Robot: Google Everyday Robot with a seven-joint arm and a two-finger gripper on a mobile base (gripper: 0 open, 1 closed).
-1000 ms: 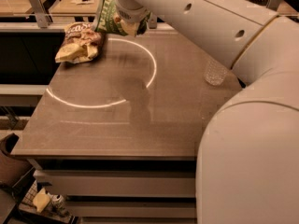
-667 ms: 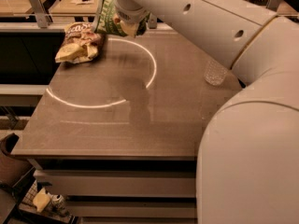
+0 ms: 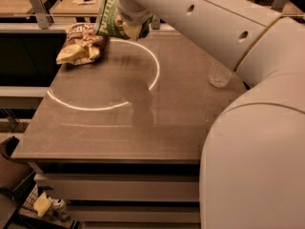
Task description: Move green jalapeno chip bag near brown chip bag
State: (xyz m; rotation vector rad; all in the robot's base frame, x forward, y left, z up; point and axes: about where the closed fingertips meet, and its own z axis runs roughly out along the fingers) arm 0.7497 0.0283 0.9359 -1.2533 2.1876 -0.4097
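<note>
The green jalapeno chip bag (image 3: 108, 17) stands upright at the far edge of the table, just right of the brown chip bag (image 3: 78, 46). The brown bag lies flat on the table's far left corner, with white script and a pale chip picture. My gripper (image 3: 129, 24) is at the end of the white arm that reaches in from the right. It is opening at the green bag's right side, well above the tabletop. The green bag's lower left corner is close to the brown bag's top edge. I cannot tell whether they touch.
A clear plastic cup (image 3: 219, 73) stands at the table's right edge, beside my arm. A bright ring of light (image 3: 102, 106) marks the brown tabletop (image 3: 119, 128). Shelves and a railing lie behind the table, and clutter sits on the floor at lower left.
</note>
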